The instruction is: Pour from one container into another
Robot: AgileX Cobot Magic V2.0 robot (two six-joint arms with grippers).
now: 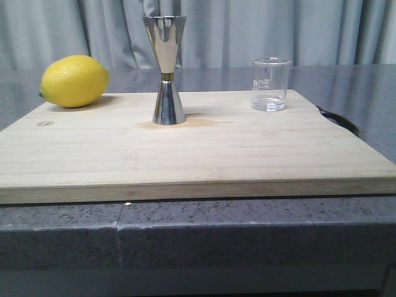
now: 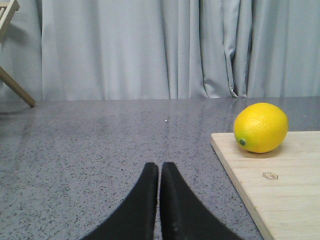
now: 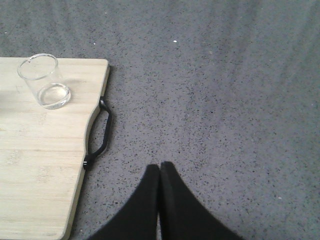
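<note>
Glass first: the small clear glass beaker (image 1: 270, 83) stands upright on the pale wooden cutting board (image 1: 185, 154), toward two o'clock from the board's middle in the front view. It has faint white measuring marks on its wall, a flared rim and a thick base; whether a little clear liquid sits in the bottom cannot be told. From the right wrist view the same beaker (image 3: 44, 80) sits near the board's corner, just beside the black handle (image 3: 98, 134) fixed to the board's edge.

At twelve o'clock from the board's middle stands the tall shiny steel hourglass-shaped jigger (image 1: 167, 69), upright, with a thin gold band at its narrow waist. A yellow lemon (image 1: 74, 80) lies at ten o'clock, near the board's far left corner.

Both claws are clenched on nothing: the left gripper (image 2: 159, 172) and the right gripper (image 3: 160, 172) show black fingers pressed together over the speckled grey countertop (image 3: 225, 100), off the board.
</note>
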